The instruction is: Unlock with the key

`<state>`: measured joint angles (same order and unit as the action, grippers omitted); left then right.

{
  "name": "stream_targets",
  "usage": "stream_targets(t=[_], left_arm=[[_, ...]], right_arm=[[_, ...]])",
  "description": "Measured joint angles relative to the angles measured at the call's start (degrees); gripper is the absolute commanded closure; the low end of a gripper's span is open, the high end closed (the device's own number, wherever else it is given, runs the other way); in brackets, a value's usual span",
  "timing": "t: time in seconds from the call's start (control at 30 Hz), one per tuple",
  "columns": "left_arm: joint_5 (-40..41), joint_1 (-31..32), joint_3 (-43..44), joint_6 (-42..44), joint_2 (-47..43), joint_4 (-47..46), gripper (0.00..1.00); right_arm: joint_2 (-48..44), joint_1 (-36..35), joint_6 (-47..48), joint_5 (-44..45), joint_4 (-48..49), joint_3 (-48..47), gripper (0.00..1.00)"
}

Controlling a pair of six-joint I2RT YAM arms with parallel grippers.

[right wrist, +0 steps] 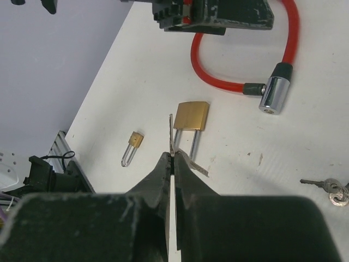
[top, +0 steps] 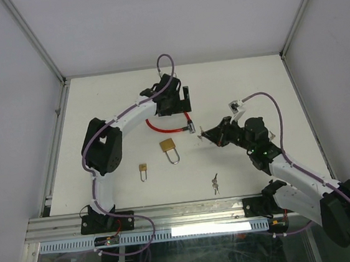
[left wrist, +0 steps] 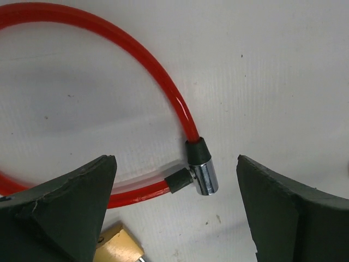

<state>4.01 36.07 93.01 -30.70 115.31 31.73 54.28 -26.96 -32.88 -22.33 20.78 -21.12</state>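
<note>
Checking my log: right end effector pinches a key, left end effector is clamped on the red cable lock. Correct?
No: the left wrist view shows the left end effector open over the red cable lock, not clamped. The right end effector does pinch a key.

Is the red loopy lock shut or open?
Shut. Both black-tipped ends of the red cable lock sit in its silver barrel, closing the loop.

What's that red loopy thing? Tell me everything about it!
It is a red cable lock: a shiny, plastic-looking cable curled into a loop, with black collars where both ends meet a short silver metal barrel. It looks closed. It lies flat on the white table. The open left hand is above it, a finger on each side of the barrel, neither touching.
</note>
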Motion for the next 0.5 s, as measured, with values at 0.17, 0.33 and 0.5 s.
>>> stream_targets(t=[0.17,0.33,0.5], left_arm=[[2.32,2.75,5.60,-0.20,5.77,2.23,0.12],[4.66,4.94,8.72,-0.33,9.70,5.31,0.23],[6.36,6.10,8.85,-0.46,11.15,7.85,0.31]], right_arm=[[-1.16,0.13,-0.02,2.45,-1.70,0.04,1.00],[-1.33,0.22,-0.07,4.59,-3.39,0.04,1.00],[-1.75,0.26,-0.11,5.88,-4.52,0.17,1.00]])
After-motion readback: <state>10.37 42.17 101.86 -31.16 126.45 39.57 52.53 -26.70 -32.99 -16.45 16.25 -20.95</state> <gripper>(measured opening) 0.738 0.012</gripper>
